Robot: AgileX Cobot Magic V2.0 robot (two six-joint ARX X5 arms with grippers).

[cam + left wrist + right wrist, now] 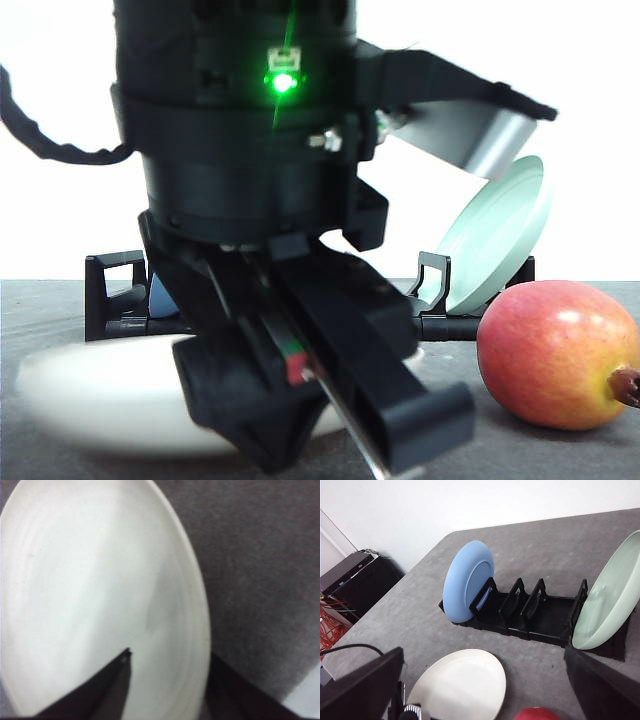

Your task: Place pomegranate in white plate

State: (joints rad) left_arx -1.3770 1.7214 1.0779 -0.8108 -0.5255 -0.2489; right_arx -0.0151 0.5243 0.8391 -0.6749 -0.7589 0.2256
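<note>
The pomegranate (555, 355), red blending to yellow-orange with a dark nub, lies on the grey table at the right. Only its red top (535, 714) peeks in at the edge of the right wrist view. The white plate (80, 390) lies flat at the left. It is partly hidden by my left arm (250, 200), which hangs over it close to the camera. In the left wrist view my left gripper (175, 690) has the white plate's rim between its fingers. High above the table, my right gripper (482, 680) is open and empty over the white plate (460, 680) and the fruit.
A black dish rack (530, 610) stands behind the white plate. A blue plate (467, 582) is upright at one end of the rack and a pale green plate (610, 595) leans at the other. The table edge and some dark equipment (355, 580) lie beyond the blue plate.
</note>
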